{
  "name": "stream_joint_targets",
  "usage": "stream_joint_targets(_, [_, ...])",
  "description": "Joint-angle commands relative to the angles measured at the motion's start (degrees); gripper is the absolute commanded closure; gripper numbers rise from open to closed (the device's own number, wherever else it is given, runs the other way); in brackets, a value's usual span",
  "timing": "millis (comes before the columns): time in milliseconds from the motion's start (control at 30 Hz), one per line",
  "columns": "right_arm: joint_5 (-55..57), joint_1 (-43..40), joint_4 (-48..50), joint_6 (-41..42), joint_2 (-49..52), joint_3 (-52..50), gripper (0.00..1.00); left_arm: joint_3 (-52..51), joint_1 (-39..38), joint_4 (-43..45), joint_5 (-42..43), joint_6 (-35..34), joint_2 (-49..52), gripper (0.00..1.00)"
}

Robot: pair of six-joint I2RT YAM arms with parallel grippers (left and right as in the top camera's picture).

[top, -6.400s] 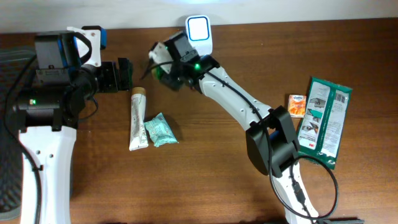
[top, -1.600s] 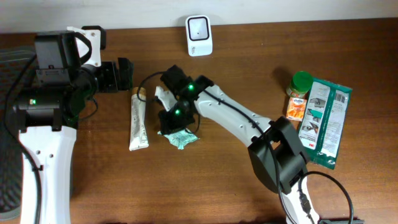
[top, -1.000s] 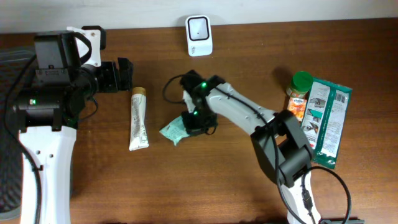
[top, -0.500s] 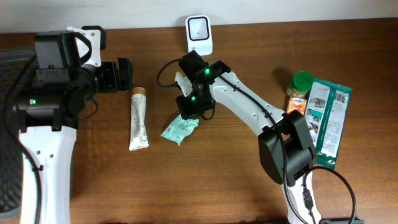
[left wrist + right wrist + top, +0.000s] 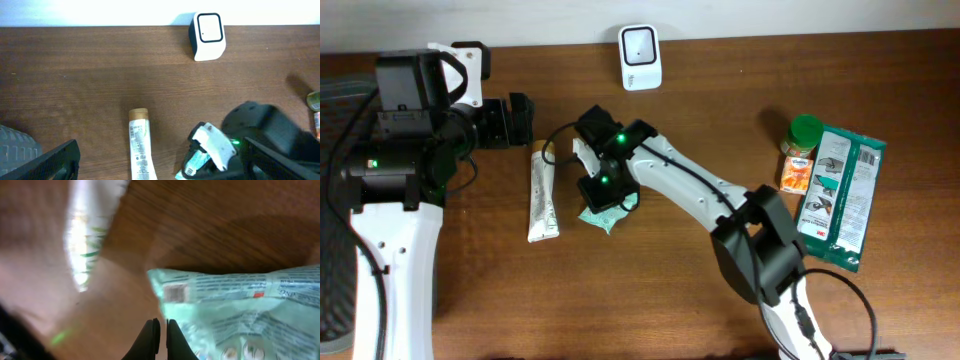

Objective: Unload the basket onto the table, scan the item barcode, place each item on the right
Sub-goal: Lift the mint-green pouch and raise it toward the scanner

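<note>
Right gripper (image 5: 161, 325) has swung back, closed, over the teal packet (image 5: 225, 302).

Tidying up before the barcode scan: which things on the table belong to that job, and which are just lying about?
In the job: teal packet, with the shut right gripper at it; white scanner at the table's back edge.
Lying about for now: tube; jar with green cap; small orange packet; large green pouch.
</note>
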Motion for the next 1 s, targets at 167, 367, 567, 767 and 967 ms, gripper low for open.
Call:
stream_joint_targets(167, [4.5,-2.2,-0.6,4.0,7.8,-2.3,0.96,0.8,0.4,0.1,-0.2,0.7,-0.5,0.01])
stream_joint_targets(367, [-1.8,-5.1,-2.6,-0.1,5.7,2.0,0.82,0.8,0.4,0.1,-0.2,0.7,-0.5,0.01])
stream_joint_targets(567, [-3.5,-9.5,-14.1,-10.4,3.8,14.4,0.69,0.8,0.4,0.1,-0.2,0.7,-0.5,0.01])
stream_joint_targets(767, [-6.0,-15.0,-16.2,-19.4,4.6,18.1,0.48,0.8,0.4,0.1,-0.2,0.7,-0.5,0.01])
stream_joint_targets(967, [-13.6,-17.4,-16.7,-26.5,8.6,16.5,0.48,0.8,0.4,0.0,-0.2,0.7,-0.5,0.01])
